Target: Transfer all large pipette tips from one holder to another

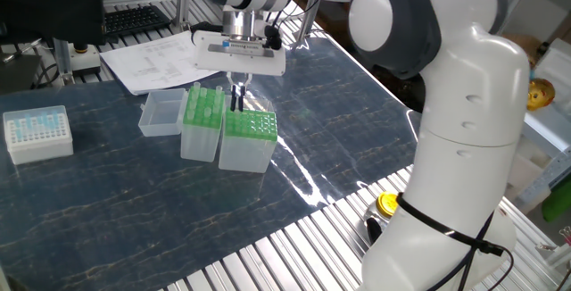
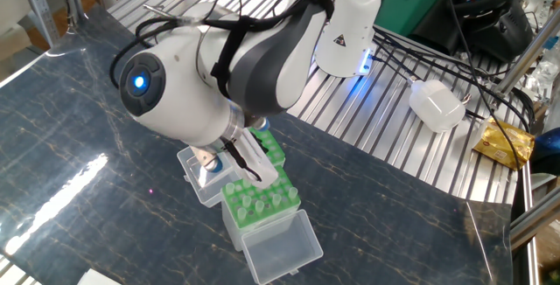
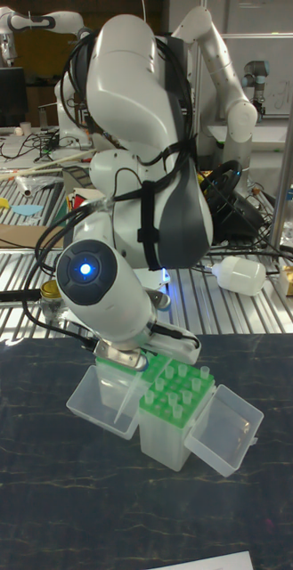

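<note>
My gripper (image 1: pixel 238 100) hangs over the seam between the wider green-grid box (image 1: pixel 246 137) and narrower green-rack box (image 1: pixel 202 120), side by side on the surface (image 1: pixel 116 193); fingers nearly closed

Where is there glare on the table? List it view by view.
One fixed view: a bright white streak crosses the table right of the green-topped boxes. The other fixed view: a soft pale patch lies on the table left of the arm. Tall fixed view: no strong glare; the arm's blue light is the brightest spot.
</note>
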Available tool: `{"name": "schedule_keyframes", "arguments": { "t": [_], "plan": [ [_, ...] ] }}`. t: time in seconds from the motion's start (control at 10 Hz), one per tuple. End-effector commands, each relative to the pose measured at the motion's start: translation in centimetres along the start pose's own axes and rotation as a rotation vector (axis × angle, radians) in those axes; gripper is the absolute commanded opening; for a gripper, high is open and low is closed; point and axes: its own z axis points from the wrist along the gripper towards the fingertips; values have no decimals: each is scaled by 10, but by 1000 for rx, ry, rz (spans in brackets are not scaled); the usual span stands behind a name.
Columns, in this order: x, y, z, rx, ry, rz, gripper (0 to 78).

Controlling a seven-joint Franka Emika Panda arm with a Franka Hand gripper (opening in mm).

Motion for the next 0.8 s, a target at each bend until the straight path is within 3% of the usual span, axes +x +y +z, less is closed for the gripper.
{"name": "schedule_keyframes", "arguments": {
  "t": [0.1,0.8],
  "plan": [
    [1,-2,-4,6,18,0,12],
    [-1,-4,-13,24,52,10,12]
  ]
}}
